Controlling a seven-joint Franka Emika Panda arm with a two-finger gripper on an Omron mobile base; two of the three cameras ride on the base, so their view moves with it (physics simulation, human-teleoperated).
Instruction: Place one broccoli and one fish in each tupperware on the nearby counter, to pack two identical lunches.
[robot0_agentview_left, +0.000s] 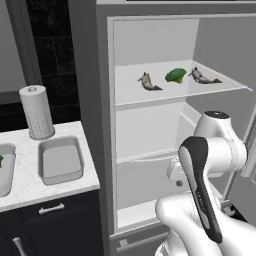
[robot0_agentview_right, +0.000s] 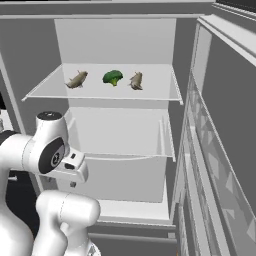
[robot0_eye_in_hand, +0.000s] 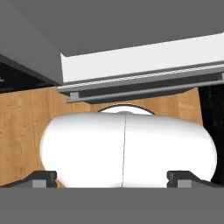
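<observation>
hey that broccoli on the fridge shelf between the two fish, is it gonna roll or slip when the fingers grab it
The broccoli looks lumpy, with a rounded green crown, so it may rock or tip rather than roll freely. It sits apart from both fish on a smooth fridge shelf, so a sideways nudge could slide it. It appears small, probably light.

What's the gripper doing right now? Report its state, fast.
Gripper: open, fingertips spread wide at the hand view's bottom corners, nothing held between them.
</observation>
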